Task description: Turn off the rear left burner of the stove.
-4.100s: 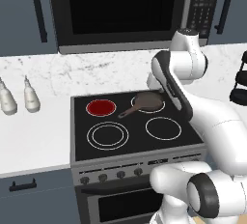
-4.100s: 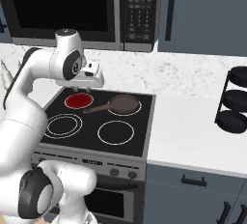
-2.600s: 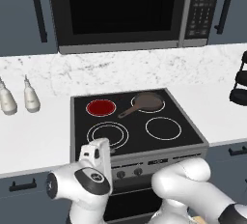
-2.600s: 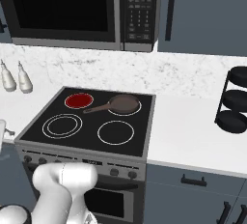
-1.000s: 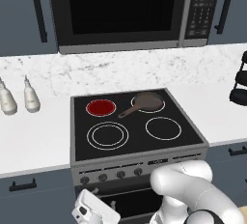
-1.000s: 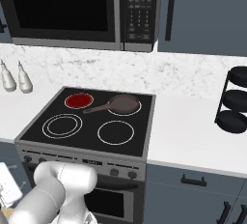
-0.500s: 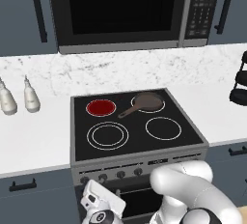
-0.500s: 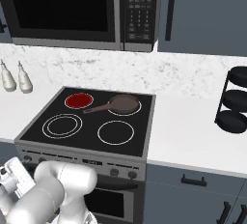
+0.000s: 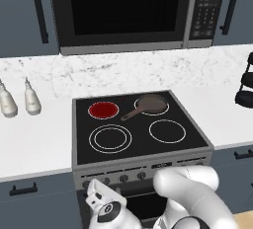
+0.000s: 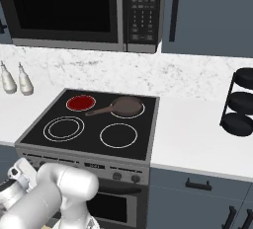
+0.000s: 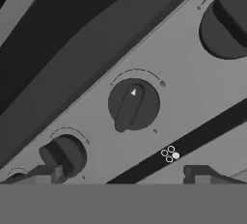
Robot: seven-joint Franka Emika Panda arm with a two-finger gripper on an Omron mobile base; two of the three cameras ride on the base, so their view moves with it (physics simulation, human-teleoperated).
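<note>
The stove [image 9: 188, 146] is a black glass-top range with a grey front panel [image 11: 183, 97]. Its rear left burner [image 9: 103, 109] [image 10: 81, 102] glows as a red disc. My gripper [image 9: 95, 189] [image 10: 25, 166] is low in front of the panel's left end, pointing at the knobs. In the hand view my gripper [image 11: 124, 175] is open, its two dark tips wide apart below a dark knob [image 11: 133, 105] that carries a white triangle mark. The fingers do not touch that knob. A second knob [image 11: 65, 154] sits just beside the left fingertip [image 11: 46, 174]. A third knob [image 11: 229, 22] is at the upper right.
A dark frying pan [image 9: 150, 104] rests on the rear right zone. Two bottles [image 9: 20, 104] stand on the left counter and a black tiered rack [image 10: 239, 104] on the right one. A microwave [image 9: 123, 11] hangs above. A dark oven handle strip [image 11: 193, 138] runs under the knobs.
The arm swung down off the stove top to below the front panel. Over the last second the hand rose and closed in on the panel's left knobs. The burner stays red.
</note>
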